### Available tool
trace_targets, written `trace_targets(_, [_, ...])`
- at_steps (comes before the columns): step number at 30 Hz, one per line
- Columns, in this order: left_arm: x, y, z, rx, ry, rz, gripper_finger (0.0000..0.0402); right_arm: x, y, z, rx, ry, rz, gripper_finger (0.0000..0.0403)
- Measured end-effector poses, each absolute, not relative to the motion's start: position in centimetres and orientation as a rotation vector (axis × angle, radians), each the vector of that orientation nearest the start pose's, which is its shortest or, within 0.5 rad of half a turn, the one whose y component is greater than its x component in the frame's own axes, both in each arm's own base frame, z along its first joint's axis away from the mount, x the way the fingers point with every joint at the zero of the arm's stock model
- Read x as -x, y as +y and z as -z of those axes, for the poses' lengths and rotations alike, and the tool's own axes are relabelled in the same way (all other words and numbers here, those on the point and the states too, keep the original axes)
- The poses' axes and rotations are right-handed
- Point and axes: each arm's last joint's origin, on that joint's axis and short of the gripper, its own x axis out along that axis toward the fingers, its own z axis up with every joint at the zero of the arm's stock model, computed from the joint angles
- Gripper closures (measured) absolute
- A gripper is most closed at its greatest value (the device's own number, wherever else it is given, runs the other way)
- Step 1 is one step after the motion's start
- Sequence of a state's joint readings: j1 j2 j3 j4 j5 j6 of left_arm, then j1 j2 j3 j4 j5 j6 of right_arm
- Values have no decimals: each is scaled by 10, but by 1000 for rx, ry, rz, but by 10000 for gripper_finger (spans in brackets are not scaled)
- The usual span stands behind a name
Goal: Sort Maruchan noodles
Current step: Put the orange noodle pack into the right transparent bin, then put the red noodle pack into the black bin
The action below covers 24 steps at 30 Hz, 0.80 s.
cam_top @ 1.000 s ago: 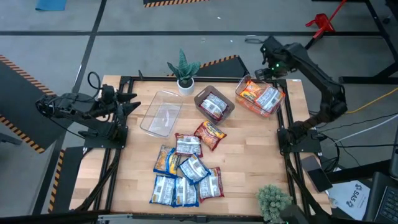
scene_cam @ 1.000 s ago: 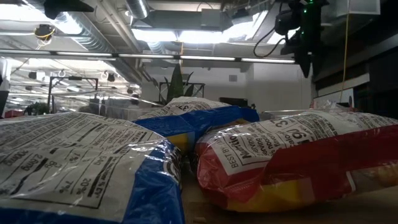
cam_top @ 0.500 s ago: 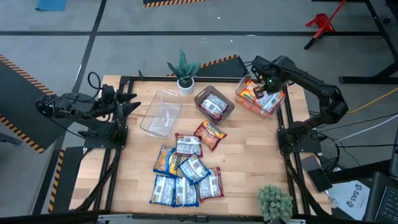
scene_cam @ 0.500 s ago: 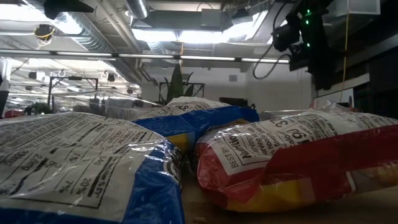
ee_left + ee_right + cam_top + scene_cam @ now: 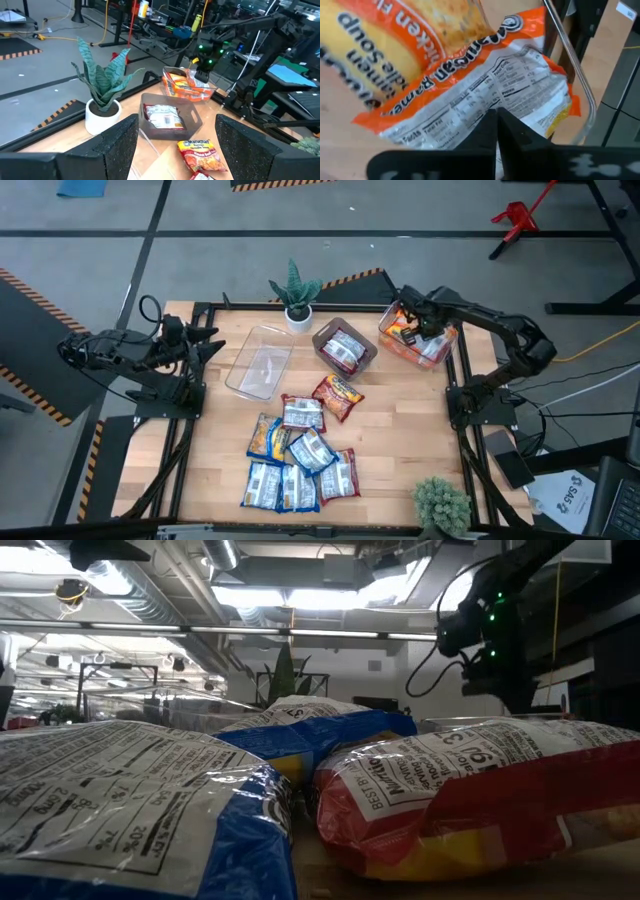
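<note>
While the right claw [image 5: 408, 323] hangs with its fingers pressed together over the clear bin [image 5: 388, 340] at the desk's far right corner, nothing is held between them. Directly beneath it, that bin holds orange noodle packets [image 5: 485, 95], one lying label-down with its white nutrition panel up. Just beside the claw toward the desk's middle, the grey square bin [image 5: 368, 358] holds one silver-panelled packet [image 5: 343, 350]. Farther along the same line lies an empty clear bin [image 5: 258, 362], with a potted plant [image 5: 296, 292] standing behind it. Well apart from the right claw, toward the near edge of the desk [image 5: 400, 440], the remaining Maruchan noodles [image 5: 298, 452] lie in a loose overlapping pile of blue-yellow, orange and red wrappers; one red packet [image 5: 337, 396] sits nearest the grey bin. A second small plant [image 5: 440, 502] stands at the near right corner. Raised over the desk's left side, the left claw [image 5: 212, 345] waits with fingers apart, holding nothing.
</note>
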State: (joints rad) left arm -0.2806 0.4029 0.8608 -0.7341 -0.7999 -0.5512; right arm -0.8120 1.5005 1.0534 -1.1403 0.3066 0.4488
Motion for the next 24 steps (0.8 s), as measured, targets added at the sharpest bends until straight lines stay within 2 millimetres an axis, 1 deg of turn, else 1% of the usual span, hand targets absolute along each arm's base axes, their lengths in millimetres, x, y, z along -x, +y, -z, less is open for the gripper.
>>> trace_targets(5, [-59, 5, -345, 409, 86, -566, 143, -169, -191, -211, -729, 1390, 1225, 398])
trace_targets(7, [-59, 5, -345, 410, 85, -566, 143, -171, -192, -213, -740, 1375, 1210, 398])
trace_targets(9, [-59, 5, -345, 413, 85, -566, 143, -172, -193, -219, -740, 1370, 1204, 398])
trace_targets(11, [-59, 5, -345, 414, 84, -566, 143, -173, -195, -231, -715, 1369, 1218, 398])
trace_targets(15, [-59, 5, -345, 415, 84, -566, 143, -177, -200, -261, -670, 1351, 1212, 398])
trace_targets(19, [-59, 4, -345, 418, 91, -546, 143, -183, -205, -295, -674, 1255, 1179, 398])
trace_targets(24, [-59, 4, -345, 421, 96, -533, 143, -192, -208, -332, -747, 1092, 1042, 397])
